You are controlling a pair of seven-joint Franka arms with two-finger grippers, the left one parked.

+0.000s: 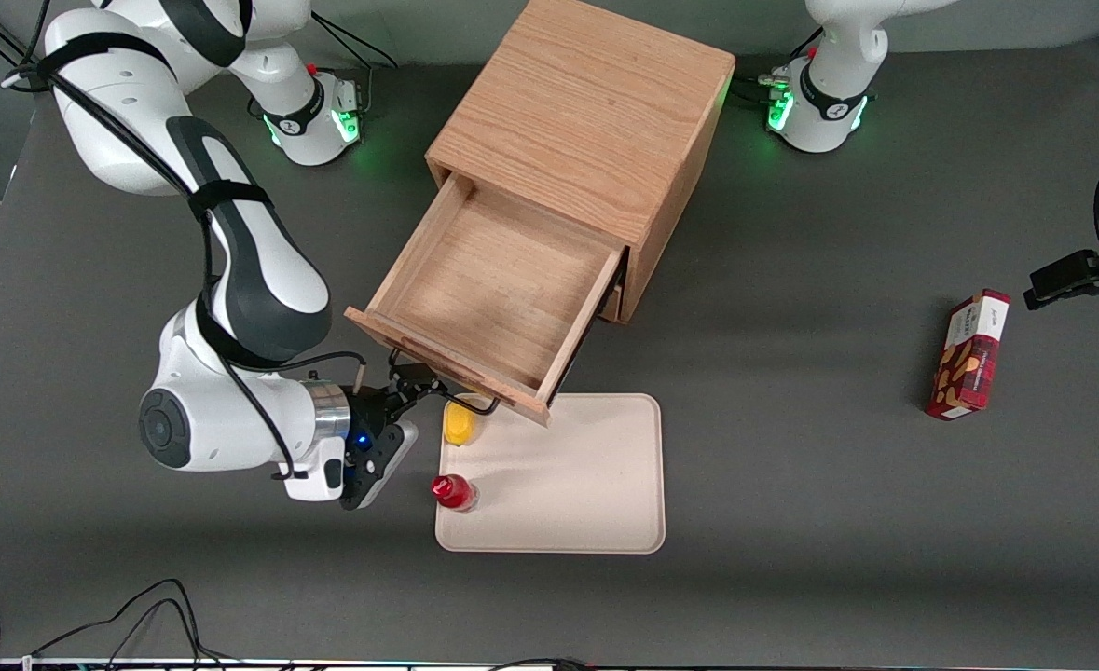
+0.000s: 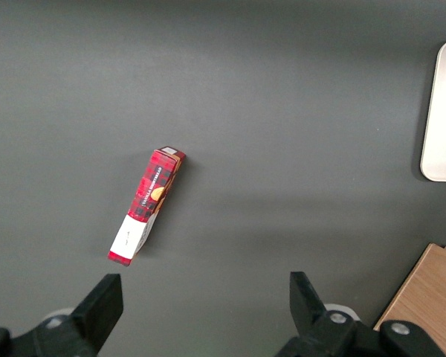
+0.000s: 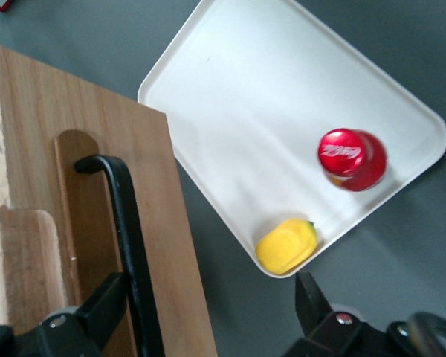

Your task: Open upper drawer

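a dark grey table (image 1: 791, 373) fills the scene, with a boxy wooden cabinet (image 1: 596, 121) standing at its middle. the upper drawer (image 1: 493, 289) is pulled well out of the cabinet toward the front camera, its plain wood inside bare and showing. its black wire handle (image 3: 130, 245) runs along the drawer front. the gripper (image 1: 416, 384) sits right at that front, at about seven o'clock from the drawer's middle in the front view. in the right wrist view its fingers (image 3: 97, 309) stand apart with the handle bar passing between them; one finger seems to touch the bar, though contact is hard to confirm.

a cream tray (image 1: 596, 485) lies on the table nearer the front camera than the cabinet, partly under the drawer's overhanging front. on it, along the edge toward the working arm, stand a yellow fruit-like piece (image 1: 459, 425) and a red bottle (image 1: 451, 491) with a red cap, a little apart. a red plaid box (image 1: 968, 356) lies toward the parked arm's end of the table, well apart from everything else.
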